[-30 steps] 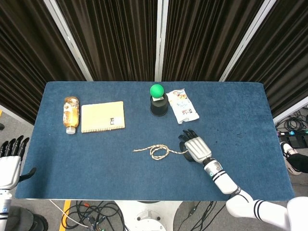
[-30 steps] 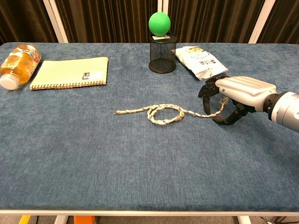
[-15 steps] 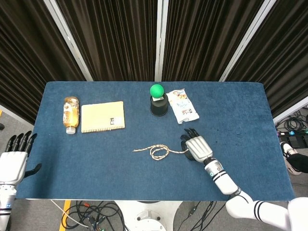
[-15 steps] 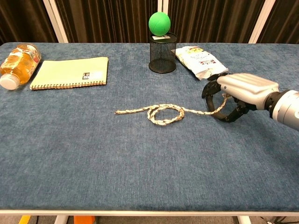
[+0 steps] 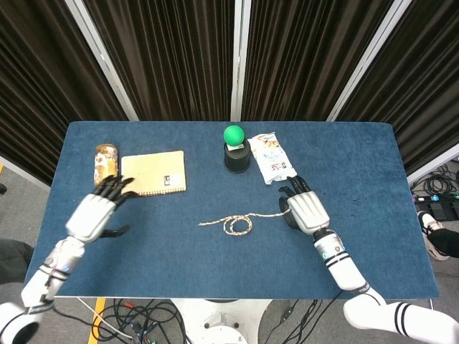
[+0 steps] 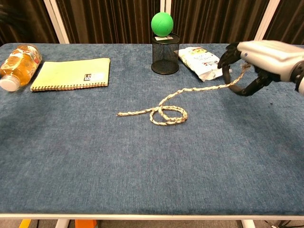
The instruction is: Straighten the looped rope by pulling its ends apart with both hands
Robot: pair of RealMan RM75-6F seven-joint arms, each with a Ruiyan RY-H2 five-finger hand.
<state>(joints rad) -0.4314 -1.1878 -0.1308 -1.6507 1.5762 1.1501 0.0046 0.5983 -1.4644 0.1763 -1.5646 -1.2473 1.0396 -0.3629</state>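
Observation:
A tan braided rope [image 6: 164, 110] lies mid-table with a loop [image 5: 238, 225] in its middle and its left end [image 6: 121, 114] flat on the cloth. My right hand [image 6: 259, 59] grips the rope's right end and holds it lifted above the table, so the strand slopes up from the loop. In the head view that right hand [image 5: 307, 211] sits just right of the loop. My left hand [image 5: 95, 213] hovers open over the table's left side, fingers spread, well away from the rope. It does not show in the chest view.
A yellow notebook [image 5: 153, 173] and an orange drink bottle [image 5: 105, 162] lie at the back left, near my left hand. A black mesh cup [image 6: 165, 52] topped by a green ball [image 6: 162, 23] stands at the back centre beside a snack packet [image 6: 203, 61].
My right hand has lifted the rope's right end up and back, raising that strand off the cloth. My left hand has swung in from the table's left edge over the table.

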